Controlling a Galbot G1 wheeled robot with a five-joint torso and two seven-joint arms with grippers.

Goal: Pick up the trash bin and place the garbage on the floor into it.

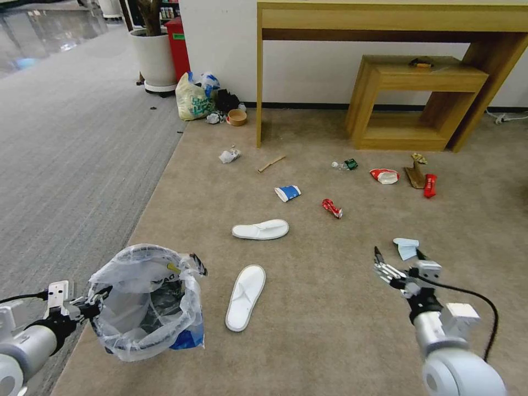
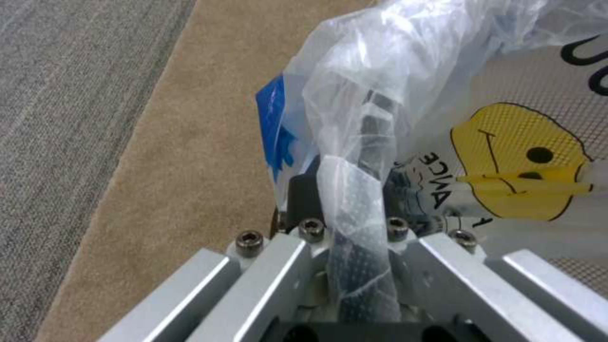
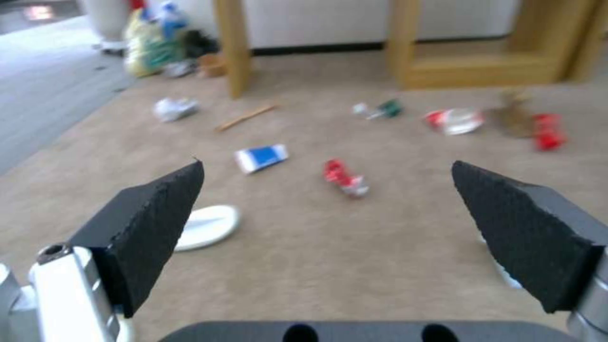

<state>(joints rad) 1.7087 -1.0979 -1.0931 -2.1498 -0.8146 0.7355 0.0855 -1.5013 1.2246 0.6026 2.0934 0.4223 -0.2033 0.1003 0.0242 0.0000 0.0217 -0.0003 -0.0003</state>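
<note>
The left gripper point(image 1: 91, 308) is clenched on the near-left rim of the bin point(image 1: 146, 302), pinching liner and wall together, and holds it tilted at the near left over the floor point(image 1: 330, 308). The right gripper point(image 1: 397, 263), at the near right, has its pads point(image 3: 155, 223) spread wide and empty, aimed at the litter. The bin appears to be in hand, so collecting garbage is the step. The face mask point(image 1: 406, 247) lies just beyond the right gripper and looks the nearest pick; it calls for a low reach and a flat pinch. Two slippers point(image 1: 246, 297) lie between the arms. The liner hides the left fingertips.
</note>
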